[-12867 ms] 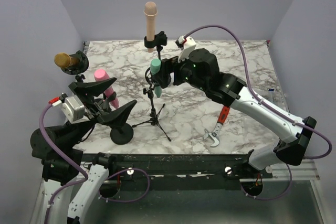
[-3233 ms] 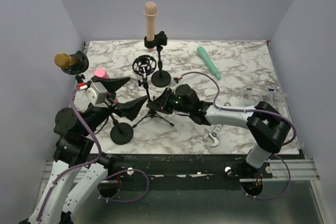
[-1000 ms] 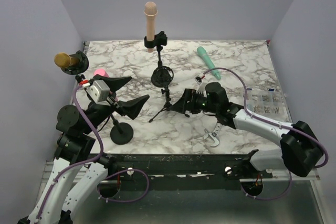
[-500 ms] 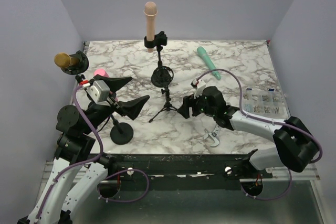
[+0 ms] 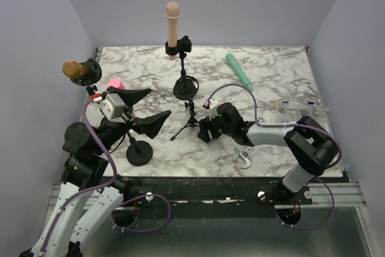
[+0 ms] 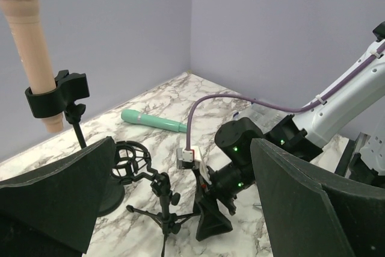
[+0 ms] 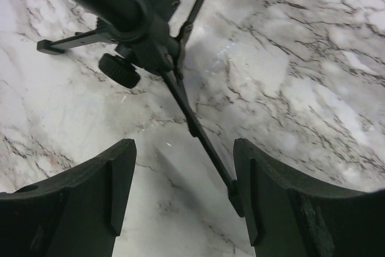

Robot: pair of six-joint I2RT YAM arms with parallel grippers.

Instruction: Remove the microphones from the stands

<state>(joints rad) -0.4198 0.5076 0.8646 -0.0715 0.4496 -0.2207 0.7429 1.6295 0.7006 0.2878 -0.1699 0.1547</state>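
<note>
A teal microphone (image 5: 239, 70) lies flat on the marble at the back right, also in the left wrist view (image 6: 153, 120). The small black tripod stand (image 5: 190, 112) stands mid-table with its shock mount (image 5: 186, 85) empty. My right gripper (image 5: 204, 130) sits low on the table at the tripod's feet. In the right wrist view it (image 7: 183, 147) is open, with one tripod leg (image 7: 201, 136) running between the fingers and ending close to the right finger (image 7: 258, 191). My left gripper (image 5: 159, 102) hovers wide open to the left of the tripod (image 6: 162, 209), holding nothing.
A beige microphone (image 5: 172, 25) is clipped upright in a stand at the back. A gold microphone (image 5: 75, 69) and a pink one (image 5: 114, 83) are at the left. A round stand base (image 5: 139, 154) is front left, and a wrench (image 5: 243, 156) lies front right.
My right gripper has moved down to the tripod's feet, its arm folding in, and its jaws have narrowed somewhat. The left arm has moved a little.
</note>
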